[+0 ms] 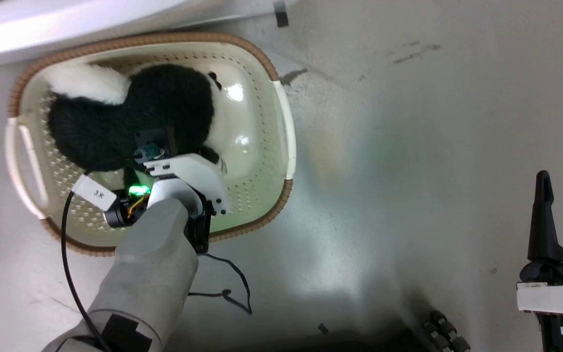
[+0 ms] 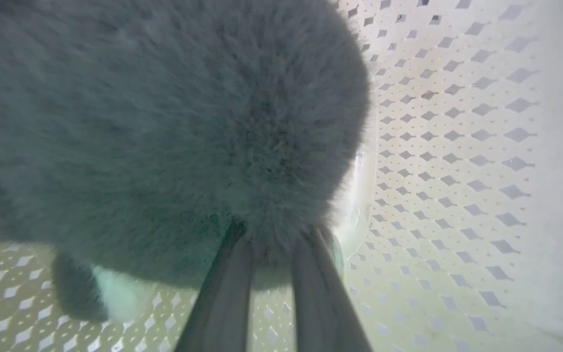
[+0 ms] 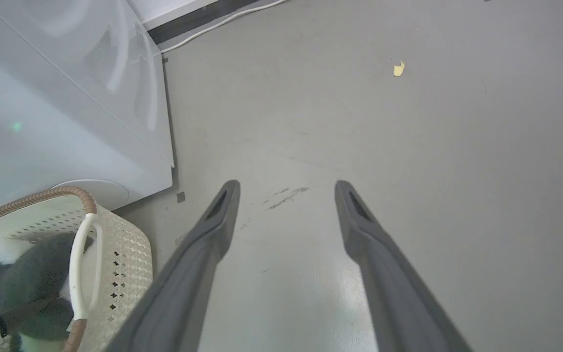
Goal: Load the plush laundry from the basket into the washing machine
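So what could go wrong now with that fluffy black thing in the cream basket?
The left gripper has its fingertips buried in the long pile of the fluffy black plush laundry, so it may pinch only fur and slip. The thin black cable along that arm crosses the brown rim of the oval cream plastic basket and could snag on lifting.

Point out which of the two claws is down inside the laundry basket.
The left claw: it pinches the black fluffy plush laundry inside the oval cream plastic basket. The right claw hangs open over the grey floor.
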